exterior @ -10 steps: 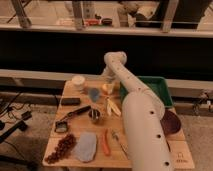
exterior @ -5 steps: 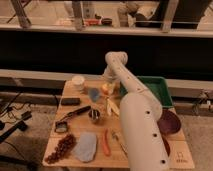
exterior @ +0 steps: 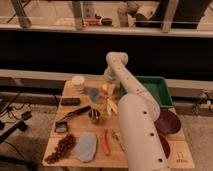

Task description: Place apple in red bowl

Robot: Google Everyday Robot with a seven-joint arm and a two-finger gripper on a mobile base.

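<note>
At the far middle of the bench (exterior: 102, 161), just right of the white cup (exterior: 78, 81), the apple (exterior: 105, 88) rests on the surface. The end effector (exterior: 108, 84) hangs directly at it; whether it is clenched or released cannot be told. Almost nothing has shifted over the last second, so the pickup seems unfinished. Far right, beside the purple bowl (exterior: 167, 121), the red bowl (exterior: 165, 146) waits, half hidden behind the arm.

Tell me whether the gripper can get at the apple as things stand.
Probably yes. The gripper hangs right at the apple, with nothing visibly between them. A blue object lies close beside the apple but seems clear of it. Whether gripper and apple already touch cannot be told.
</note>
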